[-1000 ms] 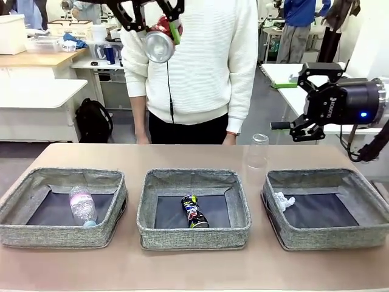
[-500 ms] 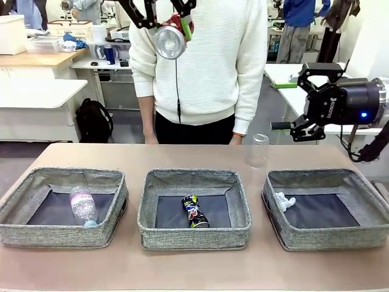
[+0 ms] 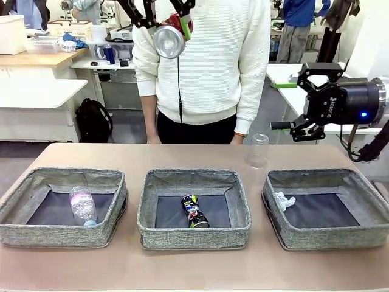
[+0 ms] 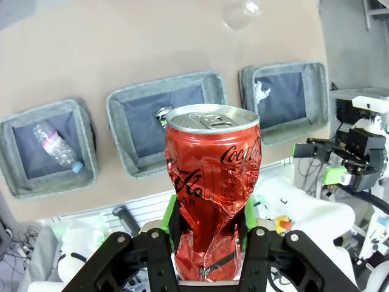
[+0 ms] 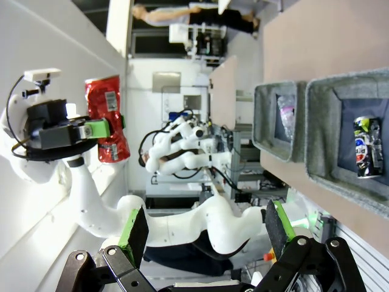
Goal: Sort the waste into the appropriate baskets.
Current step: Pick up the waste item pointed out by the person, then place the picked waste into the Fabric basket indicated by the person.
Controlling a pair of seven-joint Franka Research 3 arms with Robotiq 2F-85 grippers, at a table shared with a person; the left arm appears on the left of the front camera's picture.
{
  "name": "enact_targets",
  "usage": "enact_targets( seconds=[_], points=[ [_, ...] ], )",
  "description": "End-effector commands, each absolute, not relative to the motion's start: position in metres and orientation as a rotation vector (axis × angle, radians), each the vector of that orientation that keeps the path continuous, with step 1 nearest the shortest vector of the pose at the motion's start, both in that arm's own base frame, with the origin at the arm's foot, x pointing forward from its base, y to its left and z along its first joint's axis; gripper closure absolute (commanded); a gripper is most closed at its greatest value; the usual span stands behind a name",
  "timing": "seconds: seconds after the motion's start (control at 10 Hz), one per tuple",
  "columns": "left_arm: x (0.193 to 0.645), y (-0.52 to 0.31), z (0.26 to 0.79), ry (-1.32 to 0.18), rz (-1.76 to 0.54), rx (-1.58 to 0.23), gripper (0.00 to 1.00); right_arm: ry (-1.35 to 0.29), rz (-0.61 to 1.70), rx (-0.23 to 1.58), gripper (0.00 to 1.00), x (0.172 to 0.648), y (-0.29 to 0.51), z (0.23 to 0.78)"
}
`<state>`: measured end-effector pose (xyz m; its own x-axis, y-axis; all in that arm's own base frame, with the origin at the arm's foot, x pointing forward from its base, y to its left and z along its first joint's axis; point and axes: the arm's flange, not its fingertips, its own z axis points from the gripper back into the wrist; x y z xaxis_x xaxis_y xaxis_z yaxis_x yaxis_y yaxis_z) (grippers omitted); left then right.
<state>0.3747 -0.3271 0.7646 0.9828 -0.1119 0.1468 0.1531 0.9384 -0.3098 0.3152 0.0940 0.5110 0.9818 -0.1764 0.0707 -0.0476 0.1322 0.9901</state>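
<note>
Plainly Coca-Cola script on red crushed can (image 4: 211, 164) (in left claw (image 4: 209, 224))

The left gripper (image 3: 165, 21) holds the red can (image 3: 169, 41) high up, in front of the person (image 3: 213, 67). The right gripper (image 3: 299, 104) hangs open at the right. The bottle (image 3: 82, 205) lies in the left basket (image 3: 61, 235), the dark can (image 3: 193, 212) in the middle basket (image 3: 194, 238), the paper ball (image 3: 282, 199) in the right basket (image 3: 331, 238). The cup (image 3: 257, 150) stands farther back.

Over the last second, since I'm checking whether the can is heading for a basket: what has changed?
The left gripper, jaws shut on the red crushed can, carried it slightly toward the robot's right, and the person shifted the same way. The right gripper stayed open and still. The bottle, dark can, paper ball and cup did not move.
</note>
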Motion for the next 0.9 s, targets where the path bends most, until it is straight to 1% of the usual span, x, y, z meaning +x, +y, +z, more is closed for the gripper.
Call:
enact_targets(
  seconds=[0.0,0.8],
  points=[
    [0.3694,-0.3213,0.7625,-0.145,-0.131,-0.314,0.56,-0.176,-0.098,1.44,0.0,0.316,0.0945,0.5143],
    [0.3694,-0.3213,0.7625,-0.145,-0.131,-0.314,0.56,-0.176,-0.098,1.44,0.0,0.316,0.0945,0.5143]
  ],
)
